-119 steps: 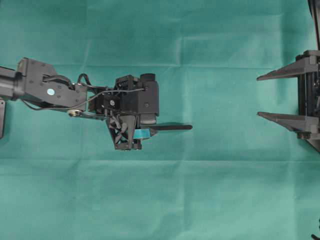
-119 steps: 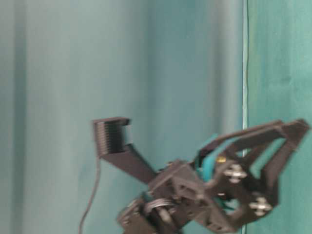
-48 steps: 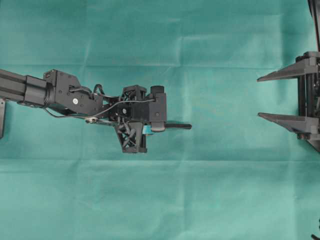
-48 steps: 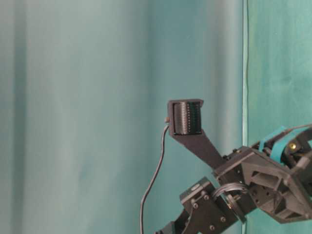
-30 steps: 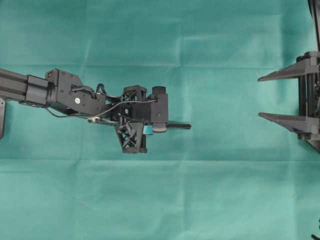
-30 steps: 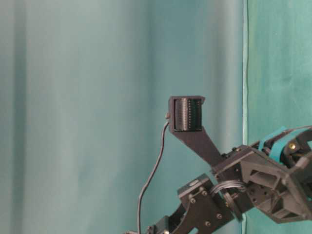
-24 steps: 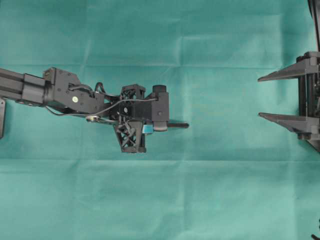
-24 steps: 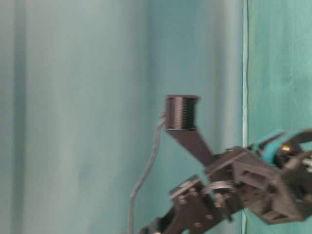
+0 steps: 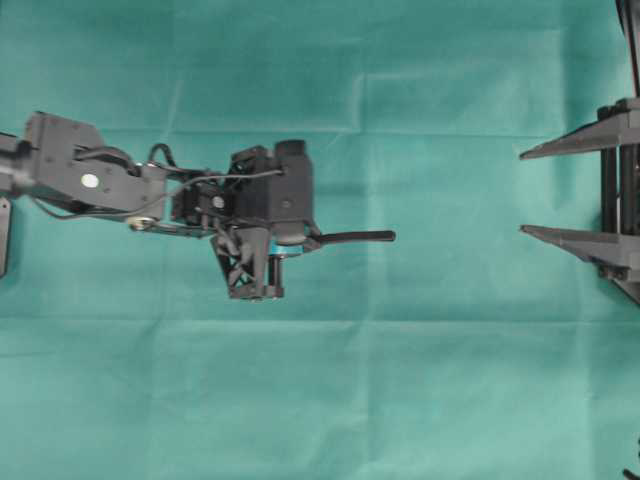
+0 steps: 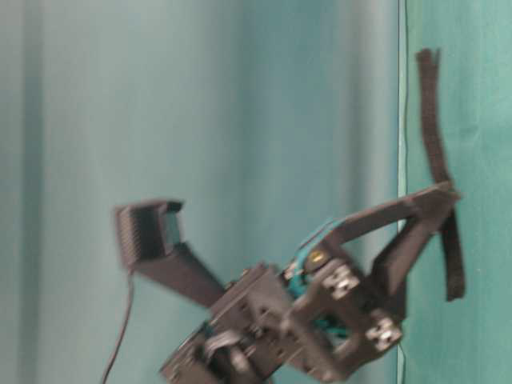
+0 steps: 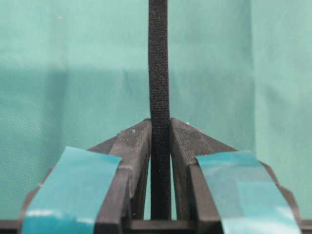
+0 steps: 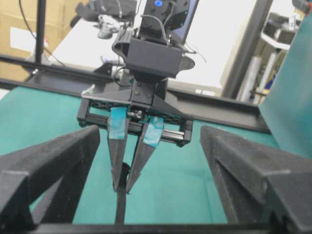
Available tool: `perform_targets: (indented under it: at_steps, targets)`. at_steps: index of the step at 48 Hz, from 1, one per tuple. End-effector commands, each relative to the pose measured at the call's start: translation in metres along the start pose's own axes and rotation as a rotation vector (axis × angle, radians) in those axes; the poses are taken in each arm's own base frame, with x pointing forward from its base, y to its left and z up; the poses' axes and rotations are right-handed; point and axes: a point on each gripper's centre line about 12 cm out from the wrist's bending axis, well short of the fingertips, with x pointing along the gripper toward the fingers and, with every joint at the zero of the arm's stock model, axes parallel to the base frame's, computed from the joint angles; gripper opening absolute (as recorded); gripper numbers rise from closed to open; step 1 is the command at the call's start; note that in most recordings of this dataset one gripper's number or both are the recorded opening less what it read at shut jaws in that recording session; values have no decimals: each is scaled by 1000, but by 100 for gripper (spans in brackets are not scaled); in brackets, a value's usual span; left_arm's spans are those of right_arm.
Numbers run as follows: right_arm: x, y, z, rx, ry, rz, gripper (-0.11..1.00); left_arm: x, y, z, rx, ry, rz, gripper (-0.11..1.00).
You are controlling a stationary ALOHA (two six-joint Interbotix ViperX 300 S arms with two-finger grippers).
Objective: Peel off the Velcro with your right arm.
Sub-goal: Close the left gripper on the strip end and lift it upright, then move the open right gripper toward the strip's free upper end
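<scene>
The Velcro (image 9: 350, 238) is a thin black strap. My left gripper (image 9: 306, 242), with teal-taped fingers, is shut on it near its middle and holds it above the cloth, one free end pointing towards the right arm. In the left wrist view the strap (image 11: 159, 73) runs straight out from between the closed fingertips of the gripper (image 11: 160, 126). In the table-level view it (image 10: 436, 152) crosses the fingertip. My right gripper (image 9: 525, 193) is open and empty at the right edge, well clear of the strap. Its wrist view shows its gripper (image 12: 150, 134) open, facing the left gripper (image 12: 122, 187) and the strap (image 12: 120, 209).
A green cloth (image 9: 450, 380) covers the table, and a green backdrop (image 10: 120, 120) stands behind it. Beyond the table, the right wrist view shows a black frame rail (image 12: 219, 109) and lab clutter.
My left gripper has tilted and lifted the Velcro, which now shows in the table-level view. The arm has risen slightly. The right gripper has stayed open and nearly still.
</scene>
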Motion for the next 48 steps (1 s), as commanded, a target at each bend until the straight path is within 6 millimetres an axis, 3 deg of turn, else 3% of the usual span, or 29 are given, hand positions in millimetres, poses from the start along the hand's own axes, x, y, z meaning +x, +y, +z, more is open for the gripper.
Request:
perform_targets:
  at_steps: [1, 11, 24, 48]
  targets:
    - [7, 0, 15, -18, -25, 5, 68, -21, -2, 19, -10, -101, -7, 10]
    - [18, 2, 28, -100, -20, 29, 68, -45, -2, 23, -108, -208, -18, 10]
    - [37, 0, 30, -191, 11, 32, 68, -71, -2, 29, -258, -340, -54, 10]
    - [77, -7, 1, -389, 149, 43, 67, -96, 0, 24, -581, -514, -164, 10]
